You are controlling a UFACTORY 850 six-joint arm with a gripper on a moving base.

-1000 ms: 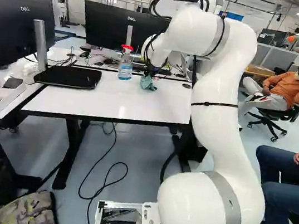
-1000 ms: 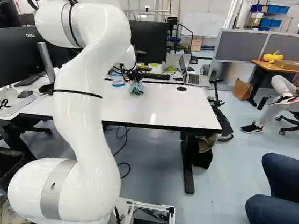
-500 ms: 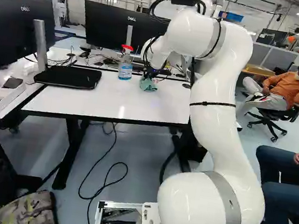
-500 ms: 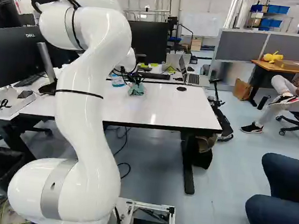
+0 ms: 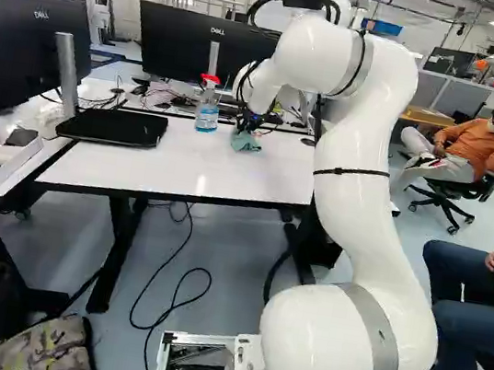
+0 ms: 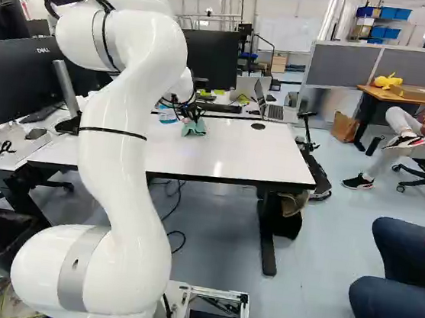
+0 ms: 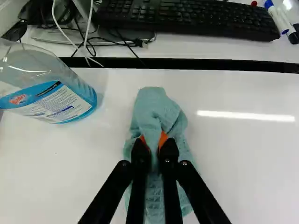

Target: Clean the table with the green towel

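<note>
Pale green and waffle-textured, the towel (image 7: 156, 109) lies bunched on the white tabletop (image 5: 137, 173), just above the centre of the left base view and at the upper middle of the right base view. The fingers (image 5: 247, 126) are closed on a raised fold of it, their orange pads (image 7: 163, 138) pressing in from both sides; in the wrist view one part of the cloth bulges ahead of them and the rest spreads beneath. The white arm (image 5: 354, 182) rises from the lower right of the left base view, bends near the top and reaches back leftward to the cloth. Near the towel, on its left in the left base view, a clear spray bottle (image 5: 207, 116) with a red top and a blue label stands upright. Past the towel, beyond a black edge strip, the wrist view shows a black keyboard (image 7: 187, 17) with markers (image 7: 279, 19) by one end. A dark monitor (image 5: 179, 45) stands at the upper middle of the left base view, and an open laptop (image 6: 276, 111) sits at the upper right of the tabletop area in the right base view.
</note>
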